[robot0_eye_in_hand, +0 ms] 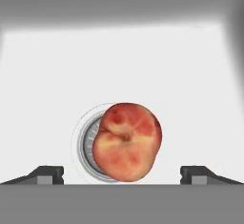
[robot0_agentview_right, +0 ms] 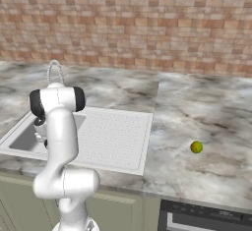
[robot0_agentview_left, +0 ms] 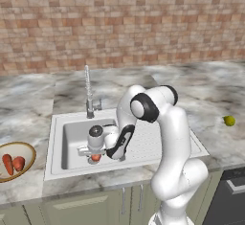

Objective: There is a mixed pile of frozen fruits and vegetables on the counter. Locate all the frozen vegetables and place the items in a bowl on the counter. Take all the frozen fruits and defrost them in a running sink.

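With the hand (robot0_eye_in_hand: 122, 174) open over the sink (robot0_agentview_left: 72, 138), the peach (robot0_eye_in_hand: 127, 142) lies free on the drain below, while the lime (robot0_agentview_left: 229, 120) sits on the counter (robot0_agentview_left: 210, 95), far right of the hand.

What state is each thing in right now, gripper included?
gripper: open, low in the sink basin.
red-orange fruit: free between the fingers, over the drain.
sink: no water visibly running from the faucet.
bowl: holds both orange-red vegetables.
yellow-green fruit: on the counter, right of the sink.
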Robot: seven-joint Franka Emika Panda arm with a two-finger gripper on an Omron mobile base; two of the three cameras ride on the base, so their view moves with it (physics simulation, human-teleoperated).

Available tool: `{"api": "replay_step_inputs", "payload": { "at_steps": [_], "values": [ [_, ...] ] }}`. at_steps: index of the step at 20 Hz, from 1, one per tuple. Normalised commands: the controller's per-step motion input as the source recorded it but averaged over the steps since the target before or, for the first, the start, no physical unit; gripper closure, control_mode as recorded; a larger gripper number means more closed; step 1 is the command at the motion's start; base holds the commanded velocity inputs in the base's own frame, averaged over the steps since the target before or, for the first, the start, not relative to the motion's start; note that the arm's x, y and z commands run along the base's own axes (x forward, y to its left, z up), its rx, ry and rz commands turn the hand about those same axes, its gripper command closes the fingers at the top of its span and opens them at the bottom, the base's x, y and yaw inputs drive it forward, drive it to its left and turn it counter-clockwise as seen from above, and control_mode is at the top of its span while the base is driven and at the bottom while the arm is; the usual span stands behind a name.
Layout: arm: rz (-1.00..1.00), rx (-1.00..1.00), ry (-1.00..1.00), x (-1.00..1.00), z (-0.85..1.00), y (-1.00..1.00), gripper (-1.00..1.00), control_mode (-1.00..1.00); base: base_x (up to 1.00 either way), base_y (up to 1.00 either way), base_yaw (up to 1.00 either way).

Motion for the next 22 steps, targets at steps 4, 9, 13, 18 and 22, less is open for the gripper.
{"api": "replay_step_inputs", "payload": {
  "at_steps": [4,9,13,18,22],
  "values": [
    [0.0,0.0,-0.01,-0.03,0.01,0.0,-1.0,-1.0,0.0,0.0,0.0],
    [0.0,0.0,0.0,-0.11,0.02,0.0,-1.0,-1.0,0.0,0.0,0.0],
    [0.0,0.0,0.0,-0.24,0.24,0.04,-1.0,-1.0,0.0,0.0,0.0],
    [0.0,-0.01,0.0,-0.34,0.41,0.17,-1.0,-1.0,0.0,0.0,0.0],
    [0.0,0.0,0.0,-0.32,0.42,0.06,-1.0,-1.0,0.0,0.0,0.0]
  ]
}}
